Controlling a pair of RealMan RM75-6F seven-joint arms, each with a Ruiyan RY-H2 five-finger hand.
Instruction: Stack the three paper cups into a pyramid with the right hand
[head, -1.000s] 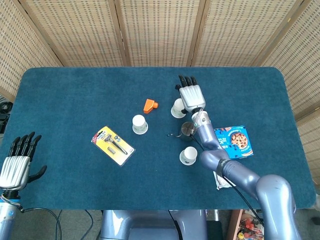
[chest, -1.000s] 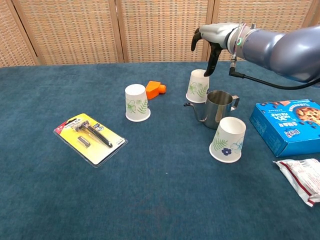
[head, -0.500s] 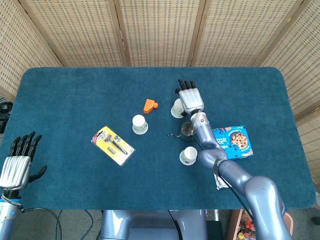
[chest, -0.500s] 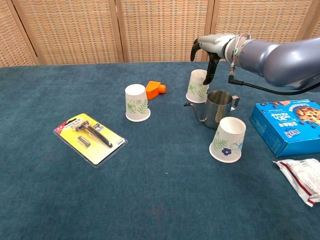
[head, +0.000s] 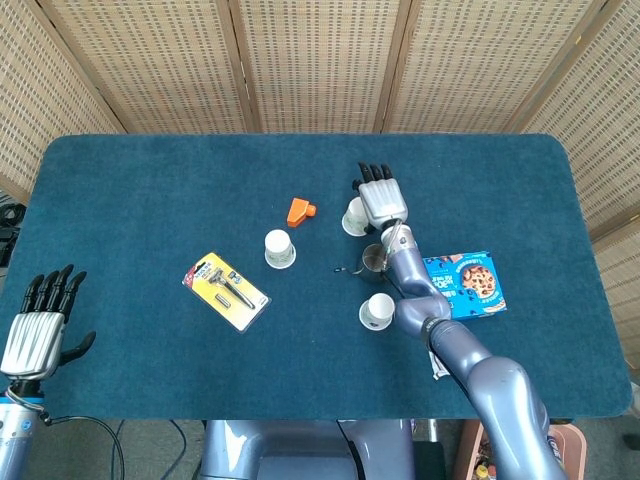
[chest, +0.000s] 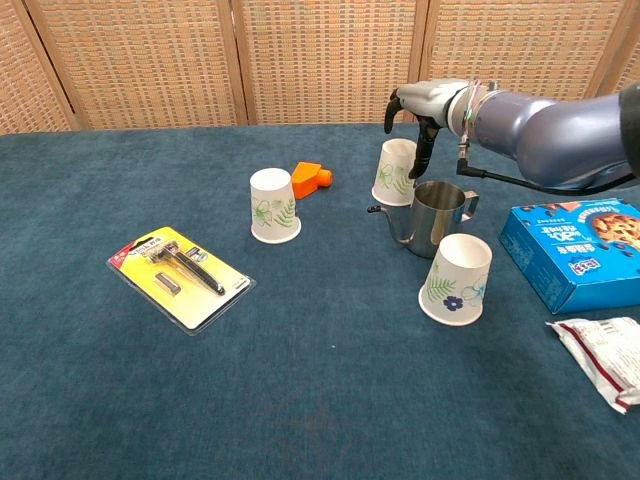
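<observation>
Woven cane screens stand behind a dark blue carpeted surface (head: 150, 190) that fills most of both views. No stacking has begun: all three paper cups sit upside down and apart from one another. One leaf-print cup (chest: 273, 205) stands left of centre, well apart from the others; a second cup (chest: 396, 172) sits at upper centre, just behind a small steel pitcher (chest: 434, 216); the third cup (chest: 456, 279), with a blue flower print, stands just in front of that pitcher. The right hand (chest: 422, 108) hangs over the second cup, its dark fingers pointing down beside the cup's top; whether they touch it or grip it cannot be told. The left hand (head: 38, 327) rests at the lower left edge of the head view, fingers spread, holding nothing. By the look of things, every step remains: setting two cups side by side, then placing the third on top. An orange object (head: 300, 210), a packaged razor (head: 226, 290), a blue cookie box (chest: 573, 250) and a wrapped packet (chest: 605, 358) also lie about.
</observation>
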